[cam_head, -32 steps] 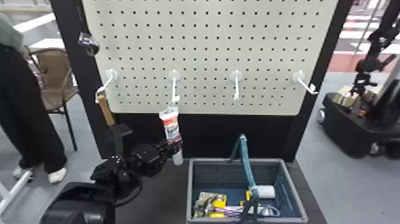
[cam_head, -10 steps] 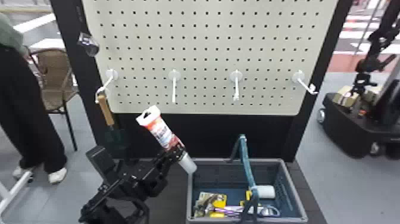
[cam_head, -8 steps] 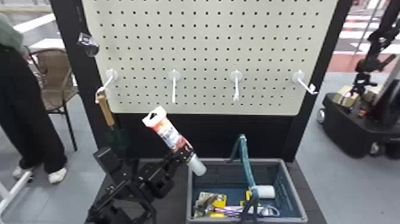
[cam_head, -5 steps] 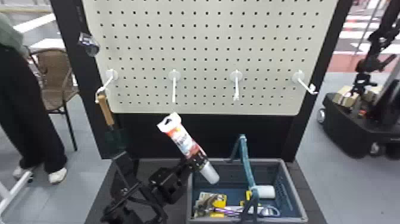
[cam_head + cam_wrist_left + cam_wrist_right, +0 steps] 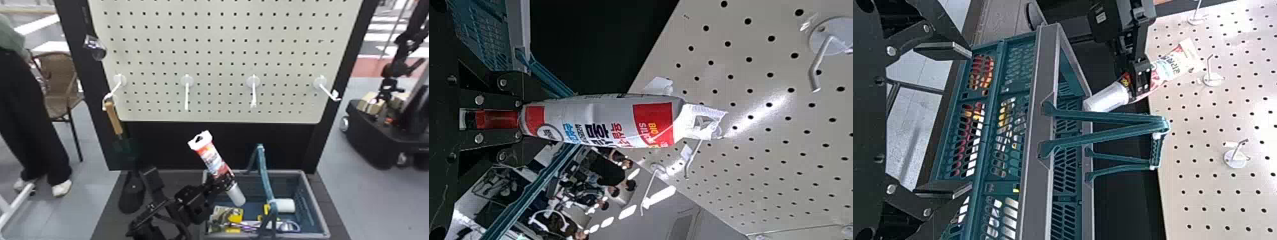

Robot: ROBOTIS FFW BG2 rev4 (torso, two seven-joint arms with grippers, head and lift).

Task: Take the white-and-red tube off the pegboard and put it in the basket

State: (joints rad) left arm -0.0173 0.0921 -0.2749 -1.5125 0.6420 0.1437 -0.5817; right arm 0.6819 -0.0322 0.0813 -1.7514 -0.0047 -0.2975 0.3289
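While our right gripper (image 5: 970, 120) sits with its fingers spread, facing the basket (image 5: 316, 204), we've got the white-and-red tube (image 5: 211, 157) pinched in our left gripper (image 5: 224, 182). Tube's tilted: hang tab (image 5: 206, 137) up-left of that gripper, white cap (image 5: 236, 194) down-right. Basket's below it, teal handle (image 5: 265, 175) to its right, trowel (image 5: 114, 118) hanging up-left.

Bright glare streaks the pegboard (image 5: 756, 118) in the left wrist view.
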